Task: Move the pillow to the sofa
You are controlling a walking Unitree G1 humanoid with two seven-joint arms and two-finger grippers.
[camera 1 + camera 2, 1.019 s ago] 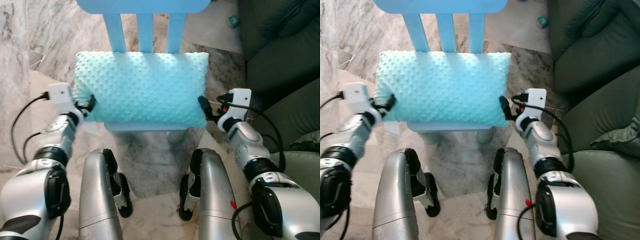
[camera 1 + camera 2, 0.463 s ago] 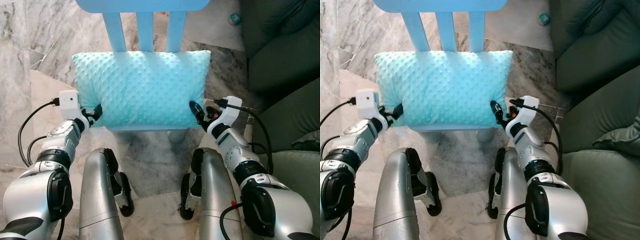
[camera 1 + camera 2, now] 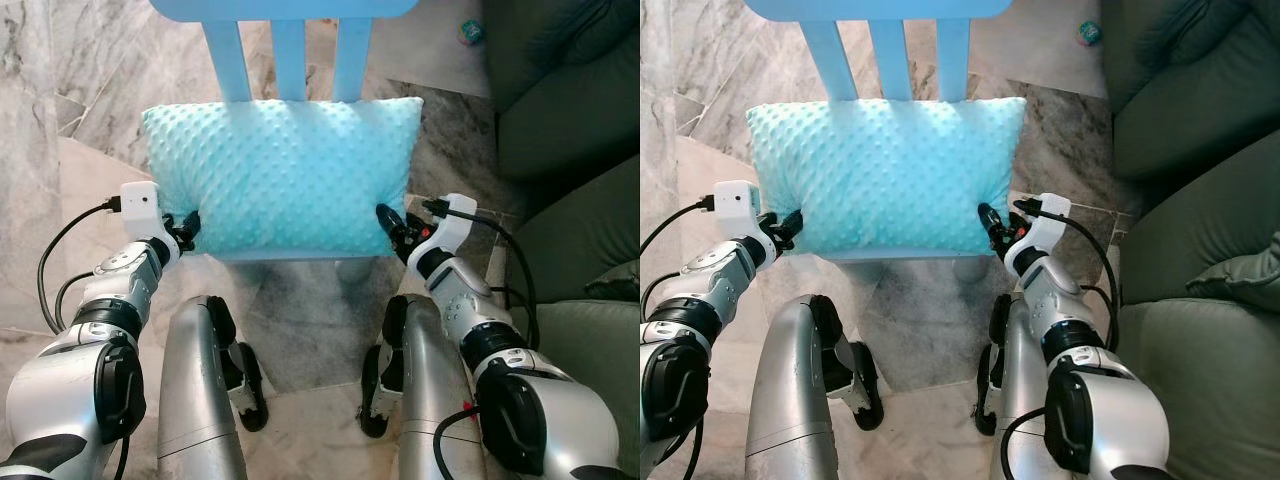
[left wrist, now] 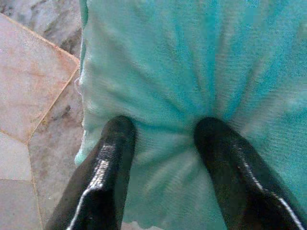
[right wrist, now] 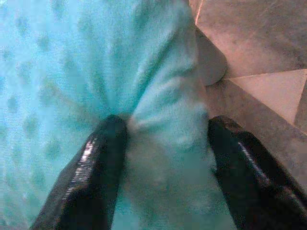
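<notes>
A light turquoise dotted pillow [image 3: 285, 175] lies on the seat of a light blue chair [image 3: 290, 45] straight in front of me. My left gripper [image 3: 188, 228] digs into the pillow's lower left end, and my right gripper [image 3: 388, 222] into its lower right end. In the left wrist view the two black fingers [image 4: 108, 158] pinch a puckered fold of the pillow [image 4: 192, 62]. The right wrist view has the same hold, with black fingers [image 5: 100, 158] on either side of a bunched fold of the pillow [image 5: 72, 57]. Both grippers are shut on the pillow.
A dark green sofa [image 3: 570, 130] stands along the right, close to the chair. The floor [image 3: 60, 90] is marbled stone tile. A small ball [image 3: 467, 32] lies on the floor by the sofa's far corner. My silver legs [image 3: 200, 380] stand just before the chair.
Both grippers moved from beside the pillow's ends inward and down, pressing into its lower corners and closing on the fabric. The pillow's ends are squeezed in a little.
</notes>
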